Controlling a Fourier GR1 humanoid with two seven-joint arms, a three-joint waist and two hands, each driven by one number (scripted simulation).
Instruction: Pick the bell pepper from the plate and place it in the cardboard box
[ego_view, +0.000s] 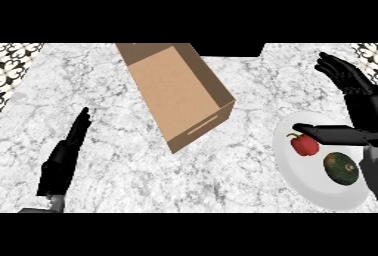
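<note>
Red pepper (304, 145) sits on the white plate (310, 182) at the right side of the marble counter (111, 100), w/ 1 dark green round fruit (341, 168) just beside it. Right hand (363, 112) hangs over the plate, fingers spread wide & holding nothing. Its thumb lies across the pepper's stem end; can't tell if it touches. Cardboard box (177, 85) lies open at centre, left of the plate, not touching it. Left hand (66, 150) rests lower left, fingers straight, empty.
</note>
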